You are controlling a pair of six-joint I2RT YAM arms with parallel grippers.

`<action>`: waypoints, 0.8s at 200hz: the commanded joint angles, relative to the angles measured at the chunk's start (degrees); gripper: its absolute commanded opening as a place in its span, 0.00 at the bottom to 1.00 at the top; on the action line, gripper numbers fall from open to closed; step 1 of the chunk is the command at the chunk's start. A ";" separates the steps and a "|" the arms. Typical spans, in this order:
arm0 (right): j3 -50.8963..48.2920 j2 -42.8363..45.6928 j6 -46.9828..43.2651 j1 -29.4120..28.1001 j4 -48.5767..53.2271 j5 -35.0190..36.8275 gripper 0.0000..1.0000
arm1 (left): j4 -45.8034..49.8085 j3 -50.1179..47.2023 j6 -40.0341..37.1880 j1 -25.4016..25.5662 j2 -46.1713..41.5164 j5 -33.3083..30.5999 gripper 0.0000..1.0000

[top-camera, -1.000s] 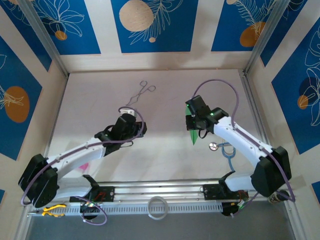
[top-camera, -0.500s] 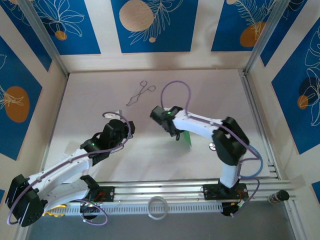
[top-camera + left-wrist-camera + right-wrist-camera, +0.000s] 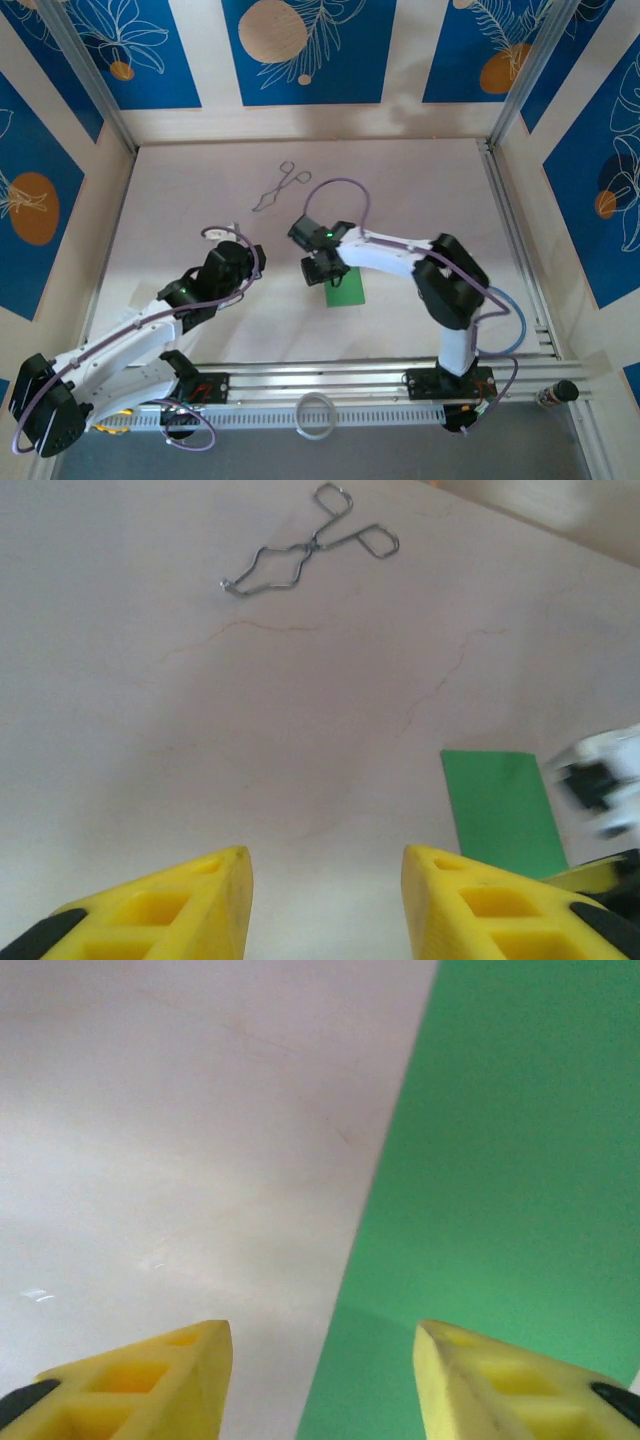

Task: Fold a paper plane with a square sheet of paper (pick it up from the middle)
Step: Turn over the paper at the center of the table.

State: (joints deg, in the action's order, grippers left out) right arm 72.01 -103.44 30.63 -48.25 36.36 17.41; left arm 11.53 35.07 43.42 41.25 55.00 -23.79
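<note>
1 green sheet of paper (image 3: 346, 289) is counted on the desk (image 3: 200, 180). 1 metal forceps (image 3: 280, 187) is counted beyond it. 2 hands are counted nr it: left hand (image 3: 325, 865) & right hand (image 3: 325, 1335).

No readable text, label, brand, number or sign is showing on anything here.

— Around the surface (image 3: 180, 200)?
— Boxed in by cream walls (image 3: 205, 60) with blue panels (image 3: 350, 70): white leaf outlines, orange and tan discs.
— And the top itself?
— Pale, faintly cracked, evenly lit; bordered by metal rails (image 3: 320, 380) along the near edge.
</note>
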 commanded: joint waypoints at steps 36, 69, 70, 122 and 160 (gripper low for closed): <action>-22.09 17.15 10.60 18.27 -23.72 -27.91 0.46 | -3.33 4.41 -1.96 -1.50 10.37 11.90 0.48; -29.98 21.77 11.94 23.86 -27.87 -29.19 0.39 | -5.06 7.32 -2.48 -1.98 16.93 18.54 0.52; -30.16 21.91 11.97 23.92 -27.98 -29.14 0.38 | -5.00 7.44 -2.47 -1.97 17.13 18.62 0.53; -41.54 28.35 13.57 21.90 -41.30 -18.14 0.36 | 0.40 11.59 -1.67 -2.53 20.67 15.94 0.76; -43.14 30.34 10.91 21.85 -42.16 -19.95 0.36 | 1.45 11.00 -0.51 -3.28 19.99 12.23 1.00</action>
State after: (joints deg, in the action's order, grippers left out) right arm 28.53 -74.02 43.09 -26.68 -2.33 -2.09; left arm 10.39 45.17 42.24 39.18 75.55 -8.23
